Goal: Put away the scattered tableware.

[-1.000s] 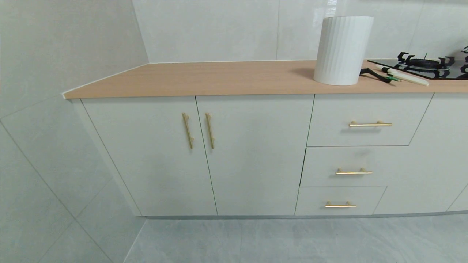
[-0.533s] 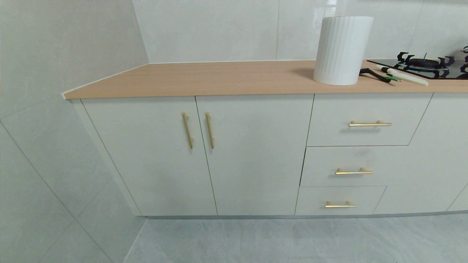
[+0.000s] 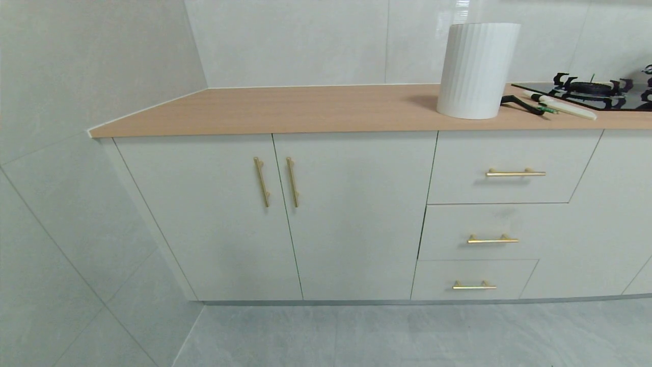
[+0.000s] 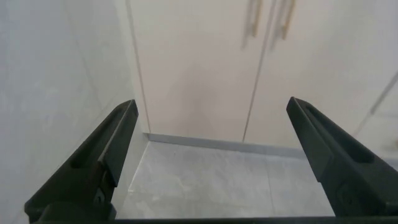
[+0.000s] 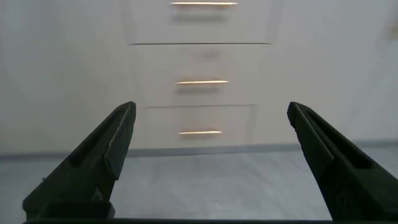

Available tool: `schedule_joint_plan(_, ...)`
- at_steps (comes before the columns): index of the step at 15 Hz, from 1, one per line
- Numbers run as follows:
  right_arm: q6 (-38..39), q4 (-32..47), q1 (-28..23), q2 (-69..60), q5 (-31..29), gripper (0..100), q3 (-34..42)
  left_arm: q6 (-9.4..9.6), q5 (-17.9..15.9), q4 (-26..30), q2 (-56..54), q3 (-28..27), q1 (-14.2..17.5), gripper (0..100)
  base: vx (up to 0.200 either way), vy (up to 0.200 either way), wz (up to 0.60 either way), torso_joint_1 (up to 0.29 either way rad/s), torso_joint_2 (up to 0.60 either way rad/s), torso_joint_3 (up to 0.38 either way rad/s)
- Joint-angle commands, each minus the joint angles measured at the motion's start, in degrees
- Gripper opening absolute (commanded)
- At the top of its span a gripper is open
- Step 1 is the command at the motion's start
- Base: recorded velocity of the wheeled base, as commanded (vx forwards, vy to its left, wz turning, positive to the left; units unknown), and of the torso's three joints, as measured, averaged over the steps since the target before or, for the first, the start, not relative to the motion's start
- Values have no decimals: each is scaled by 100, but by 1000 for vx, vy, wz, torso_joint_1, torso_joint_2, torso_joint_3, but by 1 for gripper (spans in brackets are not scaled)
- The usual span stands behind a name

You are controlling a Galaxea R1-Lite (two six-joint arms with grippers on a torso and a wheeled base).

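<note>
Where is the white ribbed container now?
In the head view, the white ribbed container stands on the wooden countertop, right side, beside the utensils near the stove.

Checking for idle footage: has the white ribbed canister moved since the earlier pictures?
No. The white ribbed canister keeps its place above the top drawer handle.

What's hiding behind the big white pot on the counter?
A black handle sticks out from behind the white pot, toward the stove. Its other end is covered by the pot.
</note>
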Motion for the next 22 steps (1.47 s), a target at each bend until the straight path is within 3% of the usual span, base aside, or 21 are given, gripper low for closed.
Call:
schedule_joint_plan(1, 0, 253, 16, 93, 232, 100, 0, 31, -55, 53, -1, 35, -7, 100, 0, 0, 0, 0, 0, 0)
schedule_joint_plan(2, 9, 156, 60, 198, 215, 100, 0, 48, -73, 80, -1, 35, -7, 100, 0, 0, 0, 0, 0, 0)
schedule_joint_plan(5, 167, 156, 25, 5, 100, 100, 0, 453, -301, 150, 61, 27, -16, 100, 0, 0, 0, 0, 0, 0)
schedule_joint_plan(6, 194, 156, 25, 5, 92, 100, 0, 409, -310, 150, 25, 27, -33, 100, 0, 0, 0, 0, 0, 0)
schedule_joint_plan(8, 202, 156, 25, 5, 92, 100, 0, 119, -284, 141, 8, 27, -33, 100, 0, 0, 0, 0, 0, 0)
schedule_joint_plan(19, 220, 147, 25, 5, 83, 100, 0, 145, -293, 150, 8, 27, -33, 100, 0, 0, 0, 0, 0, 0)
schedule_joint_plan(22, 220, 147, 25, 5, 83, 100, 0, 189, -301, 141, 8, 35, -33, 100, 0, -200, 0, -2, 2, 1)
